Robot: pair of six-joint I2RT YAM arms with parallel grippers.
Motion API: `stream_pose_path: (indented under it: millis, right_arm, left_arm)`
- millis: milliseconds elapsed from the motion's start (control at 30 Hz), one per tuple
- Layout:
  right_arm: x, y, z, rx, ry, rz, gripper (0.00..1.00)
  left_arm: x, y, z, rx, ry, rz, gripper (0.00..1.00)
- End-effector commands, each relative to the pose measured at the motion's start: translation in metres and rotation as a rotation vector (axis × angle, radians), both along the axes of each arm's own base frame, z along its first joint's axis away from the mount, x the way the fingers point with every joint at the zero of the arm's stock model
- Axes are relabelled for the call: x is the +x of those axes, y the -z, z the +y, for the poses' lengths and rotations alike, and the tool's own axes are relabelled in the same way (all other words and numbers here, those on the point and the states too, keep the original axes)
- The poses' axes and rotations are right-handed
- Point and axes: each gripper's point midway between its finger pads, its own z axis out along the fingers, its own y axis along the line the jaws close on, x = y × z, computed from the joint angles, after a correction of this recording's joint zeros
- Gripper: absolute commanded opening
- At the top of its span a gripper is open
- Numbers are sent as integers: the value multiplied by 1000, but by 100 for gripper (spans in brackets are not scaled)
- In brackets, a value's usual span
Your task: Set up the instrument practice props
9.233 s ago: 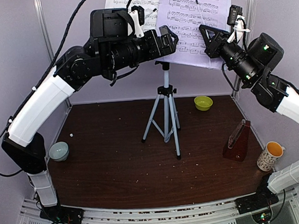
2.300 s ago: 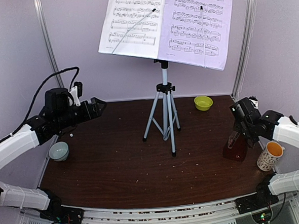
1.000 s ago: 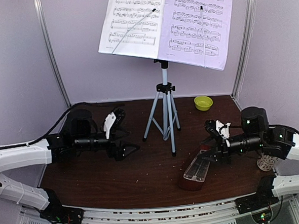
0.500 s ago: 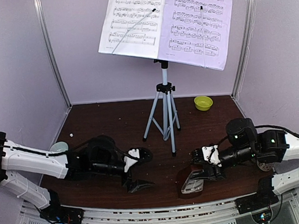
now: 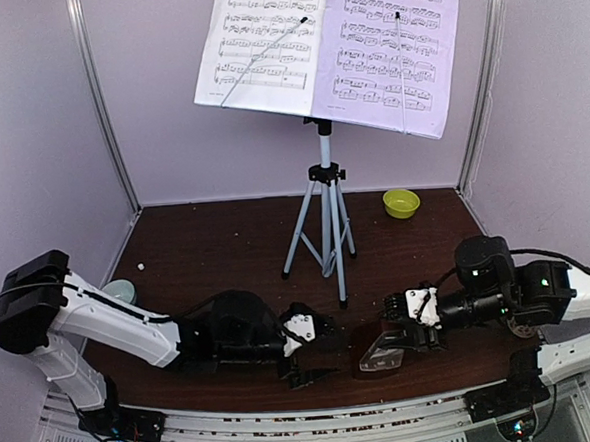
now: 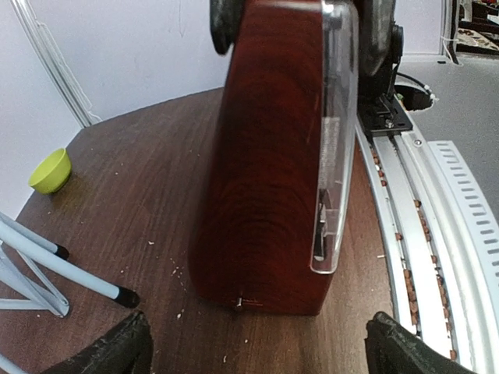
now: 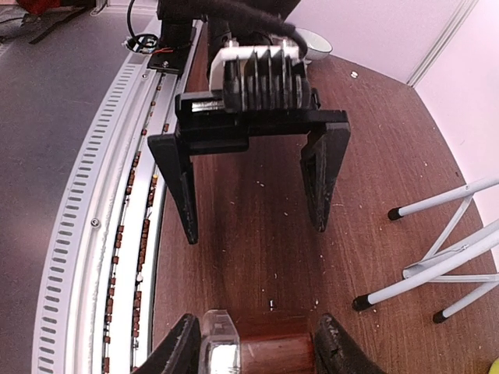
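The red-brown metronome (image 5: 378,344) with its clear cover lies tipped on its side, low at the front of the table. My right gripper (image 5: 402,327) is shut on its narrow end; the right wrist view shows both fingers clamping it (image 7: 288,354). My left gripper (image 5: 308,348) is open and empty, facing the metronome's base (image 6: 273,156) a short gap away, not touching. It also shows in the right wrist view (image 7: 255,230). Two sheet-music pages (image 5: 264,43) (image 5: 390,50) rest on the stand and hide its desk. The silver tripod (image 5: 325,219) stands at centre.
A yellow-green bowl (image 5: 401,202) sits at the back right, also in the left wrist view (image 6: 49,171). A pale bowl (image 5: 119,290) sits at the left edge. Tripod feet (image 7: 437,249) lie just behind the grippers. The slotted metal rail (image 5: 307,421) runs along the front edge.
My right gripper has carried the metronome from the right side to the front centre, tipping it on its side. My left arm has swung down and rightward, its open gripper closing in on the base.
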Motion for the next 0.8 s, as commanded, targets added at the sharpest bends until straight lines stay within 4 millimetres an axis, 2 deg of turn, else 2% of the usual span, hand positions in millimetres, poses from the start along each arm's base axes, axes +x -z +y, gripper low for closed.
stream_pose_path:
  millis: [0, 100, 300, 400, 533, 633, 767]
  right_arm:
    - [9, -26, 2, 84, 37, -81, 6]
    - [10, -28, -1, 87, 44, -87, 6]
    - [8, -24, -2, 83, 40, -75, 6]
    - [7, -26, -2, 88, 39, -72, 6]
    - [9, -28, -1, 85, 43, -81, 6]
    - [9, -27, 1, 78, 39, -76, 6]
    - [10, -25, 1, 74, 38, -75, 6]
  left_arm:
    - [2, -12, -24, -160, -6, -1, 98]
    - [4, 1, -31, -198, -17, 25, 98]
    - [11, 15, -22, -240, -78, -7, 98]
    - [11, 24, -30, -218, -65, -9, 98]
    - [7, 25, -43, -216, -20, -2, 98]
    - [2, 31, -48, -203, 13, 11, 98]
    - [7, 37, -51, -200, -4, 21, 98]
